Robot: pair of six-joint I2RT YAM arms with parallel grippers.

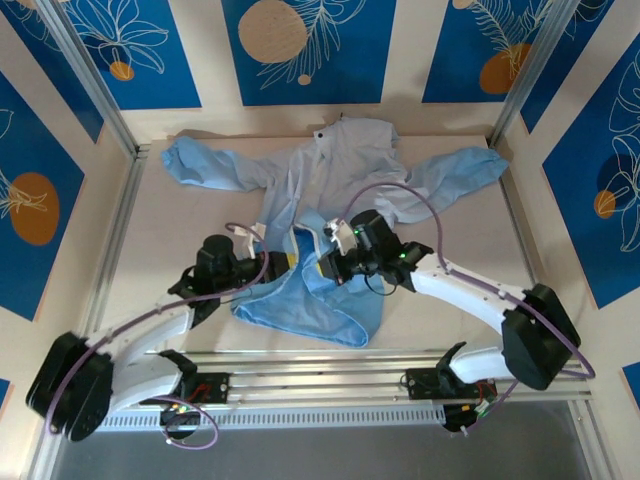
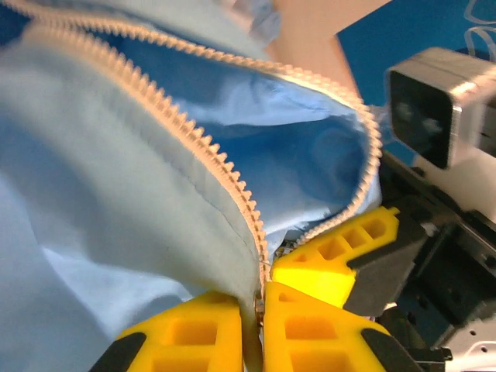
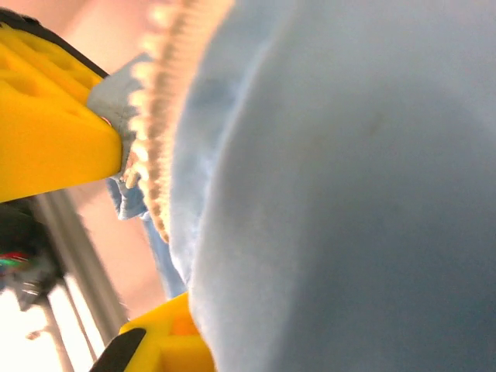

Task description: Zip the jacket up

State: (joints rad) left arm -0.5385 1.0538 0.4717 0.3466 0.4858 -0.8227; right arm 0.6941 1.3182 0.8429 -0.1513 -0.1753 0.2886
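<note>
The light-blue jacket lies spread on the table, sleeves out to both sides, its front open at the lower half. Both grippers meet at that opening near the hem. My left gripper is shut on one zipper edge: in the left wrist view its yellow jaws pinch the fabric right beside the pale zipper teeth. My right gripper sits just to its right, one yellow finger against the other zipper row. In the right wrist view the jacket drapes over the jaws, with one finger showing below the cloth.
Metal frame posts stand at the table's corners and a slotted rail runs along the near edge. Blue patterned panels wall in the back and sides. Bare tabletop lies left and right of the jacket's body.
</note>
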